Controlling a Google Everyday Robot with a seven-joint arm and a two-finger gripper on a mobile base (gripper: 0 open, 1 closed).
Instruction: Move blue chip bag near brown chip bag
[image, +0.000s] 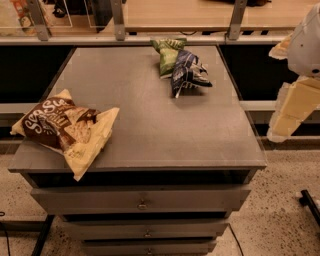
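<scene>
Blue chip bag (187, 75) at the counter's (150, 135) far right, touching a green snack bag (167, 54) behind it, brown chip bag (62, 127) well apart at near left, overhanging the edge, gripper (292, 107) at the right side, open and empty.

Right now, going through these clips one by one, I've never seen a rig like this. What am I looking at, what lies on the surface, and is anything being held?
There is one camera, looking down at the grey top of a drawer cabinet. The white and cream shapes at the right edge are parts of the robot's arm. Its gripper, the two-finger claw at the arm's end, is in view there, wide open and holding nothing. The large brown chip bag lies at the near left corner, slightly overhanging the edge. The small blue chip bag lies at the far side, right against a green snack bag. The blue and brown bags are far apart, so the move is not yet done.
</scene>
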